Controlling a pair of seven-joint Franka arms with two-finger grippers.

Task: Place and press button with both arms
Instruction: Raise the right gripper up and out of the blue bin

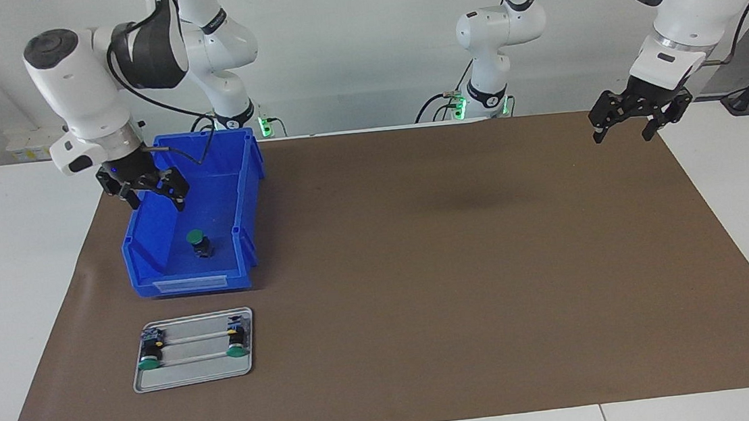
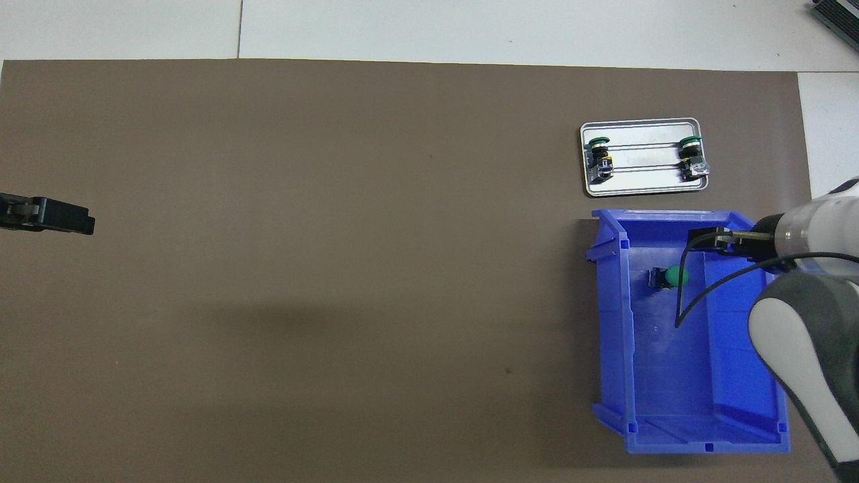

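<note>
One green-capped button lies on the floor of a blue bin, also seen in the overhead view. My right gripper hangs open and empty above the bin's end farther from the robots, apart from the button; in the overhead view it is over the bin's wall. Two more buttons lie on a small metal tray. My left gripper waits open and empty in the air over the mat's edge at the left arm's end.
The blue bin stands on a brown mat at the right arm's end. The metal tray lies just farther from the robots than the bin. A black cable from the right arm hangs over the bin.
</note>
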